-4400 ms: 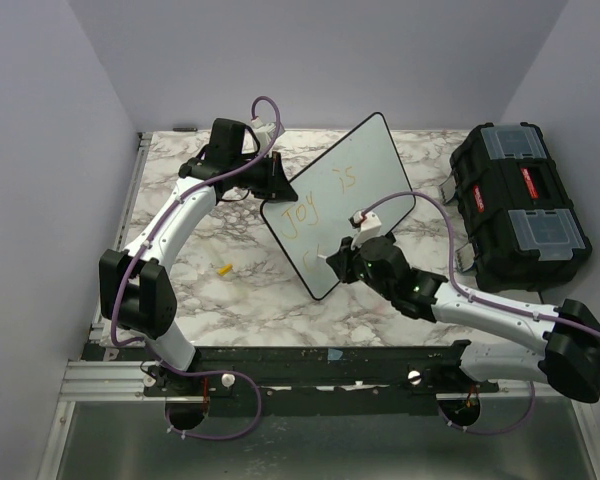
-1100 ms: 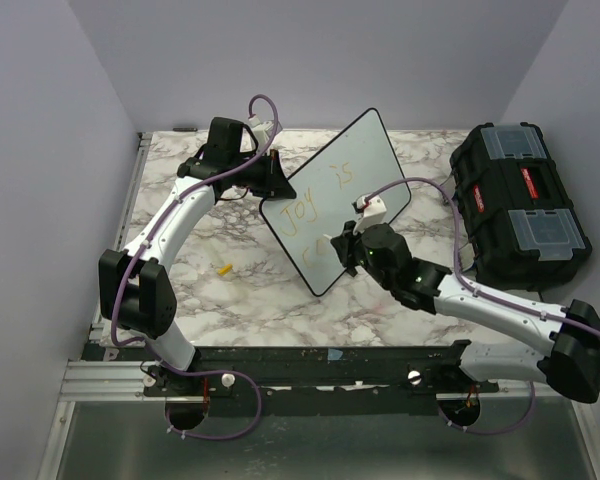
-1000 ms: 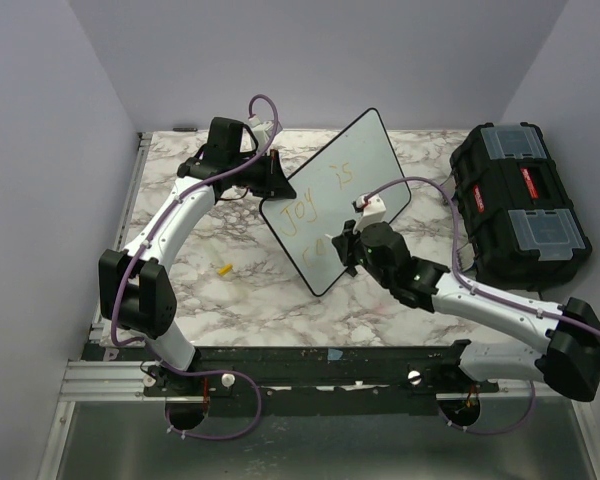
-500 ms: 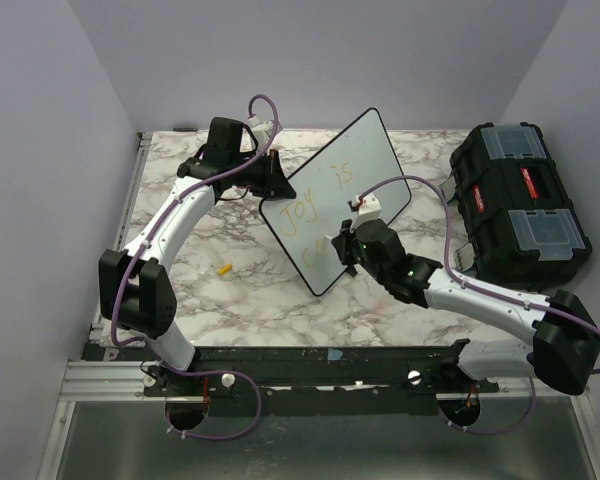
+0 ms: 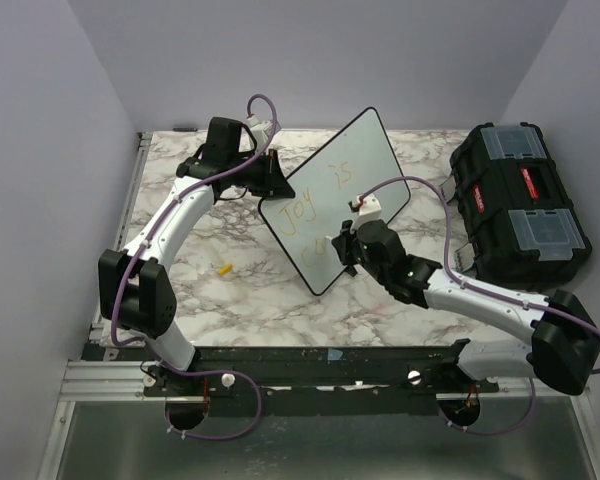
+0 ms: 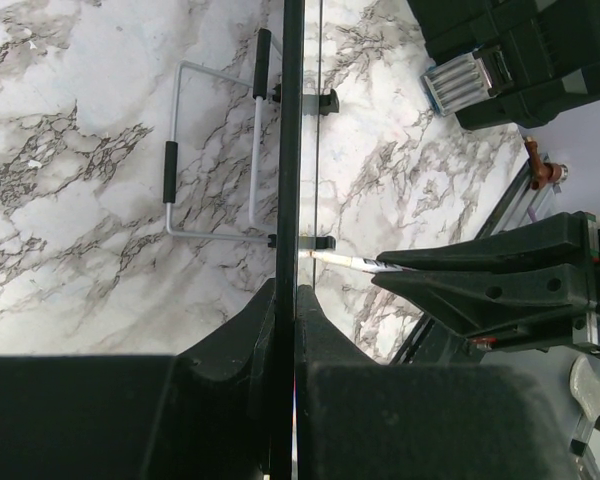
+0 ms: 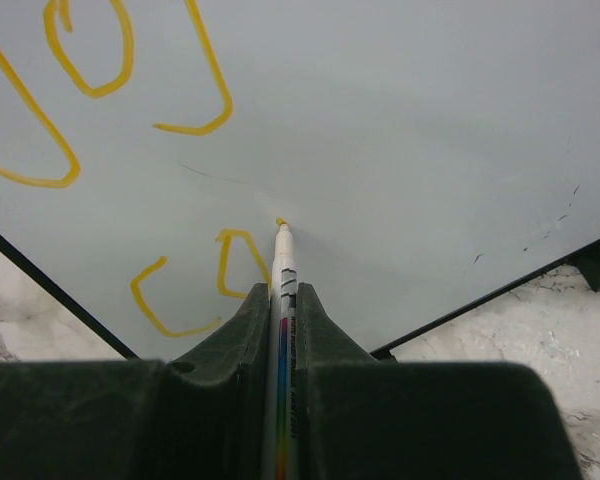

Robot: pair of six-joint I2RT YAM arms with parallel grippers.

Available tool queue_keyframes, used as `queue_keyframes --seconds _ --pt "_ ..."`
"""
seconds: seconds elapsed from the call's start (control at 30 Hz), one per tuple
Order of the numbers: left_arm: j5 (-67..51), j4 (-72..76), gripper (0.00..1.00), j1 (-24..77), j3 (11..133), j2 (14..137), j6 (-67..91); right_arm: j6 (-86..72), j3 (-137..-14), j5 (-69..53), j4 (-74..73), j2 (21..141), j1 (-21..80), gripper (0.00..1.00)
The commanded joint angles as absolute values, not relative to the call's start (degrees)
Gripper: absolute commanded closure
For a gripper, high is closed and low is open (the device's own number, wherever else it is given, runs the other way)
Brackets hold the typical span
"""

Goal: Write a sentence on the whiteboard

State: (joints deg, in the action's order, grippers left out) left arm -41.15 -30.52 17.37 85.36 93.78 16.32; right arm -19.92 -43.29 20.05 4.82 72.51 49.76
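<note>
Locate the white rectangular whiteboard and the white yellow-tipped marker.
White rectangular whiteboard [image 5: 365, 150], top external view, bare upper face.
White yellow-tipped marker [image 7: 283, 262], right wrist view, barrel near tip.

Sentence [image 5: 302, 214] partly behind right gripper [image 5: 342, 252]

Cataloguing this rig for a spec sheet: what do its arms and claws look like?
Left arm and right arm: white tubular links, black joint housings, looping purple cable. Left claw and right claw: matte black, tapering wedge fingers.
</note>
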Motion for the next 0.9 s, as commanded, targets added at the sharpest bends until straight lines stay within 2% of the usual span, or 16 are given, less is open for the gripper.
queue_keyframes --seconds 0.0,0.3,0.87 --pt "-39.41 -27.6 1.0 17.49 85.6 92.37 14.24 -21.58 -39.84 18.34 3.72 71.76 49.39 0.99" --pt "-39.55 -27.51 1.0 17.49 85.67 92.63 14.41 -23.8 -37.35 17.83 3.67 70.8 49.4 0.99" --pt "-39.5 -27.38 1.0 17.49 85.43 92.46 14.55 -21.28 -43.1 17.87 5.19 74.33 49.41 0.99"
